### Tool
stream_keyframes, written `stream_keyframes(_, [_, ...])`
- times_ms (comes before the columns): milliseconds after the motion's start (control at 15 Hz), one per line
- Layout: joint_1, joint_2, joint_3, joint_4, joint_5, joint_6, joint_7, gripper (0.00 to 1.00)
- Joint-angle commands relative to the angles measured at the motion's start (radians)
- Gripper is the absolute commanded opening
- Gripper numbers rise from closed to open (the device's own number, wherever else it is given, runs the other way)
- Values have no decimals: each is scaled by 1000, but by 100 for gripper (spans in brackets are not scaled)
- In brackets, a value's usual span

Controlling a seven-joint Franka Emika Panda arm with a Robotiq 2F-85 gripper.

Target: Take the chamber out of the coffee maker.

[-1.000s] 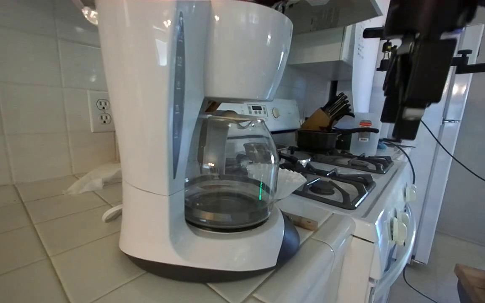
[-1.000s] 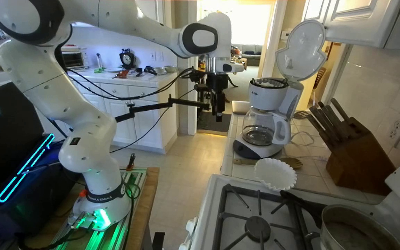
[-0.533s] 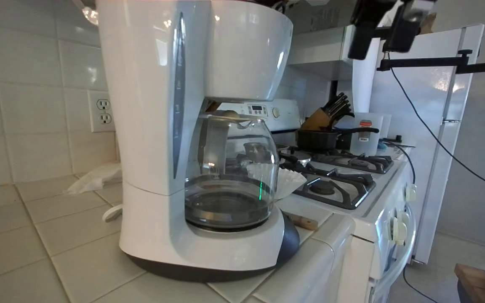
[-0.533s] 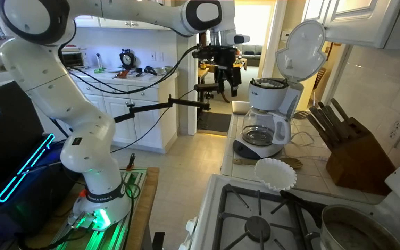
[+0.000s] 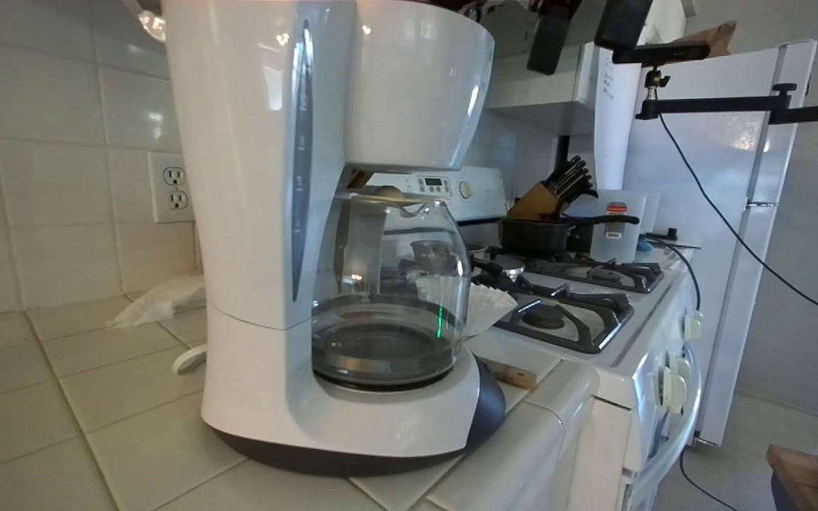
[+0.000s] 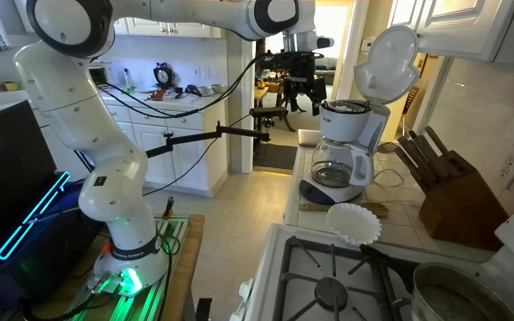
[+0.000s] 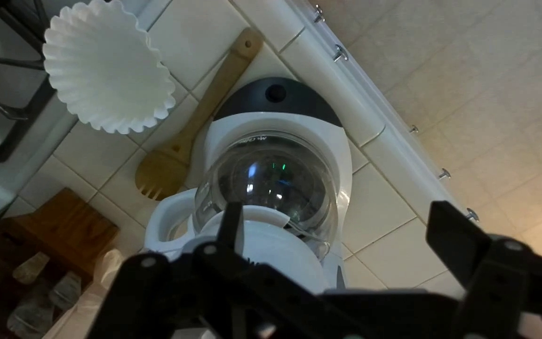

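Claw (image 7: 339, 225) spreads wide in the wrist view, its black fingers (image 7: 454, 241) standing well apart. It hangs from the white arm (image 6: 118, 178) and points down just beside the top of the coffee maker (image 6: 341, 127). The basket (image 6: 345, 107), dark-rimmed with something pale inside, sits in the top of that machine, near the claw; I cannot make it out in the wrist view. In an exterior view a gap shows between a fingertip (image 5: 548, 50) and the machine. The raised lid (image 6: 387, 64) stands across the basket from the claw. Lower than the claw, the glass jug (image 7: 273, 181) sits in the machine. Also below, a wooden spoon (image 7: 198, 117) lies on the tiled counter (image 7: 384, 207), between the machine and a fluted paper filter (image 7: 108, 70). That filter is beside the stove (image 6: 269, 267), well apart from the claw. The knife block (image 6: 466, 200) stands farther from the claw than the machine. A black jointed bar (image 6: 243, 132) appears lower than the claw in an exterior view.
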Motion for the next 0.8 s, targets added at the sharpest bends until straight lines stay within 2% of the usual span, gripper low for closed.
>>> stream_keyframes(0, [5,2,-3,4,-1,-3,1,100])
stream_keyframes(400, [47,58,-15,139,27,129,-270,100])
stream_keyframes(733, [67,129,-38,218,83,126,-560,100])
